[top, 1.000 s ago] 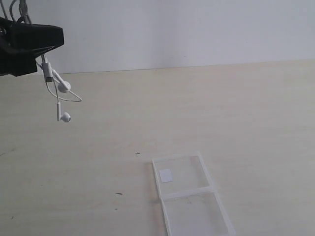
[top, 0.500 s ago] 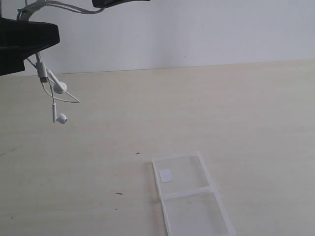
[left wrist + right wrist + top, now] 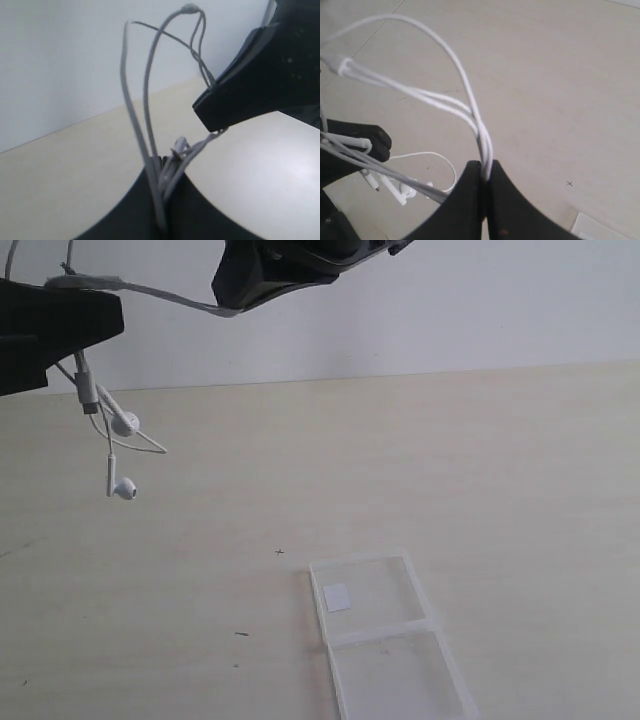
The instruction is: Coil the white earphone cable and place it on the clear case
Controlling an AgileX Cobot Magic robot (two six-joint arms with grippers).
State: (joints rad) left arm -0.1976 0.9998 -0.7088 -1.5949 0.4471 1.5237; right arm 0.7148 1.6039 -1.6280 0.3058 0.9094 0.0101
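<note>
Dangling from left gripper [image 3: 165, 172]: earphone cable [image 3: 125, 424]

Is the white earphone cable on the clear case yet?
No; the white earphone cable dangles in the air, well left of the clear case.

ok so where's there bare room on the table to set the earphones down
The table is bare from the back wall to the clear case, and on both sides of it; the case itself holds nothing. The crowded spot is above the far left, where the left gripper and right gripper hold the earphone cable in the air.
</note>
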